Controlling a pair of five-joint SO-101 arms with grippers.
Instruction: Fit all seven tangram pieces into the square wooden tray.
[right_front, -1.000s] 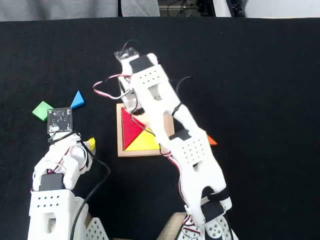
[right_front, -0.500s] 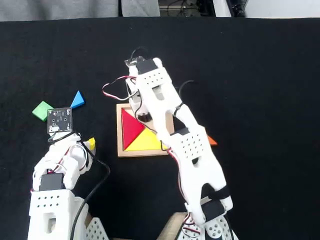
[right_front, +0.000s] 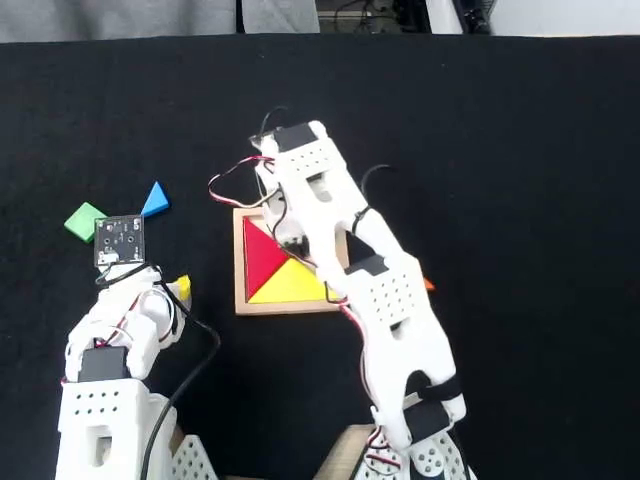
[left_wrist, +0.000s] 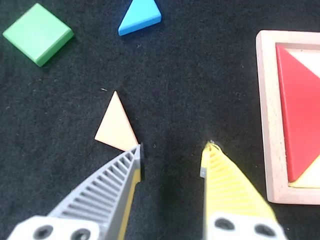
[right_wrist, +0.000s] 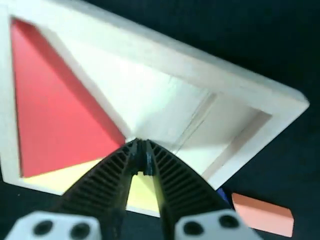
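The square wooden tray (right_front: 240, 300) holds a red triangle (right_front: 262, 255) and a yellow triangle (right_front: 285, 288); the rest of its floor is bare wood. My right gripper (right_wrist: 142, 148) is shut, its tips low over the tray's middle where the red triangle (right_wrist: 55, 115) ends. The right arm (right_front: 330, 230) covers the tray's right half. My left gripper (left_wrist: 172, 150) stands open over black cloth, and its grey finger touches a tan triangle (left_wrist: 116, 125). A green square (left_wrist: 37, 33) and a blue triangle (left_wrist: 141, 15) lie beyond it, with the tray (left_wrist: 265, 125) to one side.
An orange piece (right_front: 428, 284) lies on the cloth just right of the tray, also the orange piece (right_wrist: 262, 215) beside the tray's corner. The green square (right_front: 85, 220) and blue triangle (right_front: 155, 200) sit left of the tray. The left arm (right_front: 120, 330) is at the front left.
The right arm's wrist has drawn back a little and come down over the tray. The left arm and the loose pieces have not moved.
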